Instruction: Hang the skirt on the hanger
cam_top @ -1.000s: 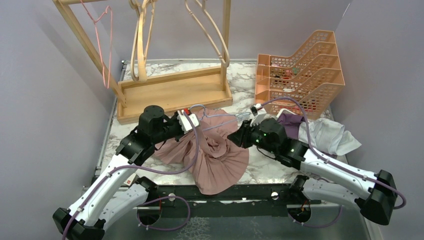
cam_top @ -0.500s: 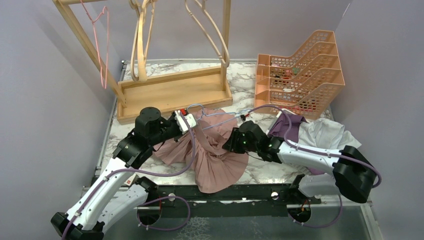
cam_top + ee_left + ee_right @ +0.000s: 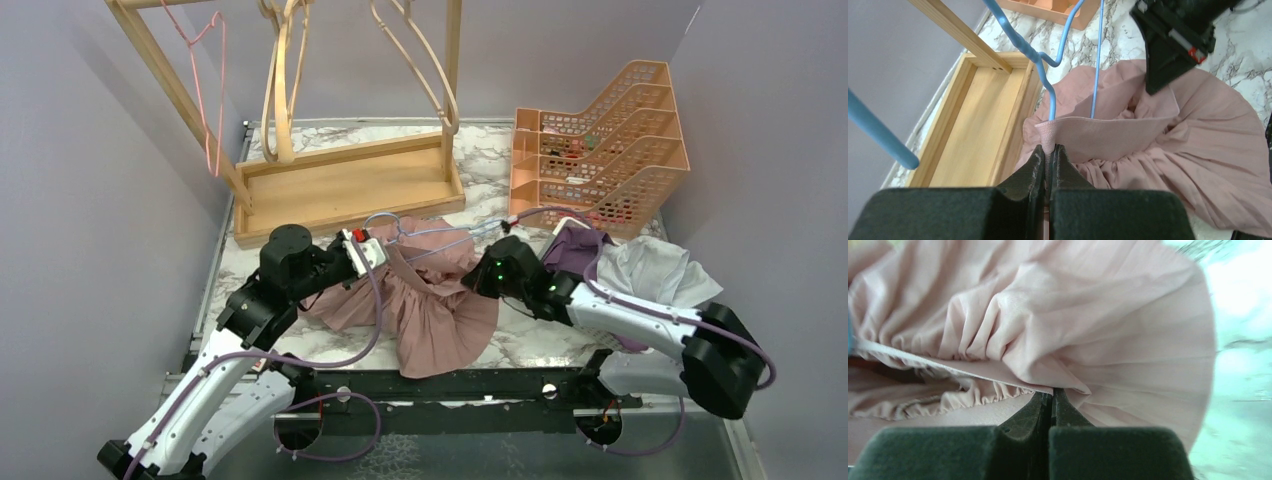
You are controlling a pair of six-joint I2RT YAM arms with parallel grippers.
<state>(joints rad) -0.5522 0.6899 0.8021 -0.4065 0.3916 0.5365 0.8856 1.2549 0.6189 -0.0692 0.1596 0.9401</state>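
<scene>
Skirt [image 3: 440, 320] — waistband nipped in left end effector [image 3: 1049, 149] and right end effector [image 3: 1052, 393].

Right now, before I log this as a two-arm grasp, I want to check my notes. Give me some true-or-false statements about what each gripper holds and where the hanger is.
1. The left gripper is clamped on the waistband of the skirt. True.
2. The blue hanger hangs on the wooden rack. False: it is down at the skirt, its wire running behind the waistband.
3. The right gripper is open and clear of the skirt. False: its jaws are shut on a fold of the skirt.
4. The orange file tray stands at the far right of the table. True.
</scene>
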